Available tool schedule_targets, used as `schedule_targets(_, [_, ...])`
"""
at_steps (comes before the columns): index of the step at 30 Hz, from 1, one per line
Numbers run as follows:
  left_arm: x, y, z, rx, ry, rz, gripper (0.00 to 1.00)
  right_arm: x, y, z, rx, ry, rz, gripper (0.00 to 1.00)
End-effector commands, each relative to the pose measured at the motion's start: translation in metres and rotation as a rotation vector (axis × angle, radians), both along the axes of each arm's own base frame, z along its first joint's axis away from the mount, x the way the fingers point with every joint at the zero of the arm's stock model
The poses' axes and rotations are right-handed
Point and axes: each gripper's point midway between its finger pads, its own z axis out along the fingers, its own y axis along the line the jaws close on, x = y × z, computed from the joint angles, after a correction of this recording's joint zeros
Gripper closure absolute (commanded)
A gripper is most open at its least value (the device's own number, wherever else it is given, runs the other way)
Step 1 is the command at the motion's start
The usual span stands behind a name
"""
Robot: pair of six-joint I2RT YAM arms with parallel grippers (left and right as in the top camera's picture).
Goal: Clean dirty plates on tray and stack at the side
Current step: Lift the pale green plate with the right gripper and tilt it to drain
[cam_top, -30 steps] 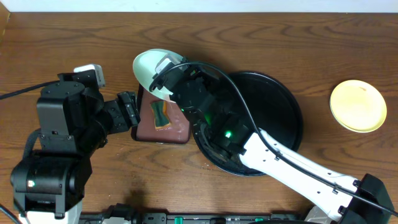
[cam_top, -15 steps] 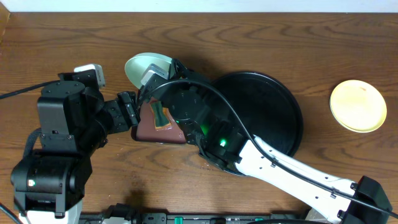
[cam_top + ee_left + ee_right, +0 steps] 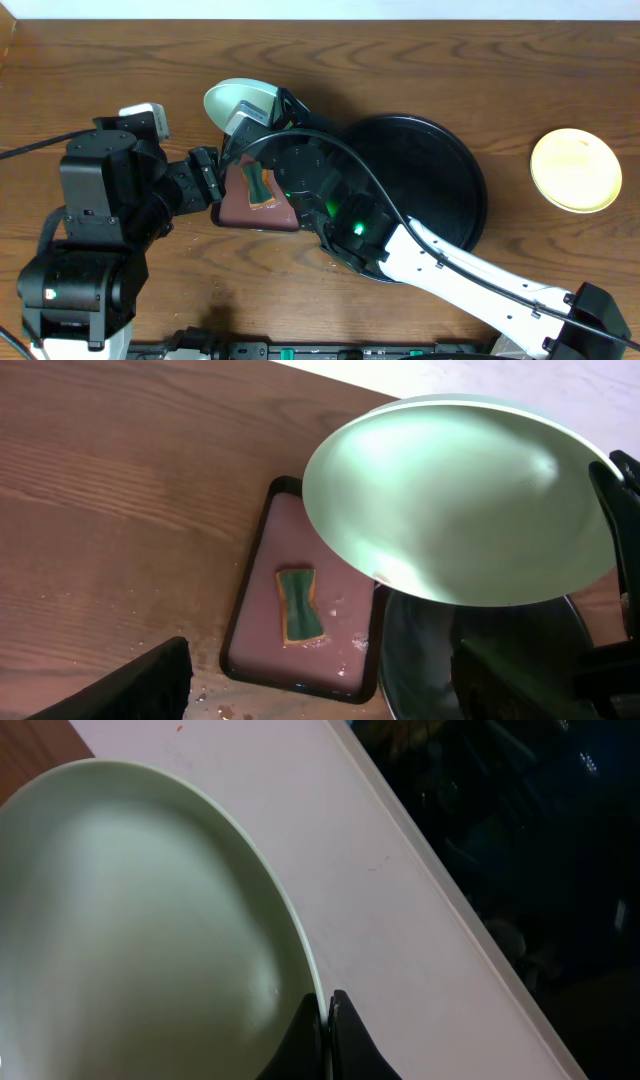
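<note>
My right gripper (image 3: 258, 118) is shut on the rim of a pale mint plate (image 3: 238, 101) and holds it tilted above the far end of the maroon tray (image 3: 285, 212). In the right wrist view the fingers (image 3: 312, 1038) pinch the plate's (image 3: 140, 920) edge. The plate's face (image 3: 460, 500) looks clean in the left wrist view. My left gripper (image 3: 207, 176) is open and empty at the maroon tray's left edge. The yellow plate (image 3: 575, 170) lies on bare wood at the far right. The black tray (image 3: 450, 170) shows no plates. A second mint plate is not in view.
A green sponge (image 3: 258, 186) lies in the maroon tray (image 3: 260, 575), also seen in the left wrist view (image 3: 298, 603). Water droplets speckle the wood by the tray's near edge. My right arm crosses over the black tray's (image 3: 420, 660) left part.
My right gripper has carried the mint plate a little to the left, over the maroon tray's far end. The left arm has not moved.
</note>
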Motion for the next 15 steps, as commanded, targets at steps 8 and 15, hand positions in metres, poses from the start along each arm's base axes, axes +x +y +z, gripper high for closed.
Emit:
schedule_targets(8, [0.000, 0.000, 0.006, -0.007, -0.015, 0.001, 0.16, -0.002, 0.000, 0.010, 0.012, -0.019, -0.012, 0.99])
schedule_targets(15, [0.000, 0.000, 0.006, -0.006, -0.015, 0.001, 0.16, 0.002, -0.011, 0.002, 0.027, 0.010, -0.075, 0.99])
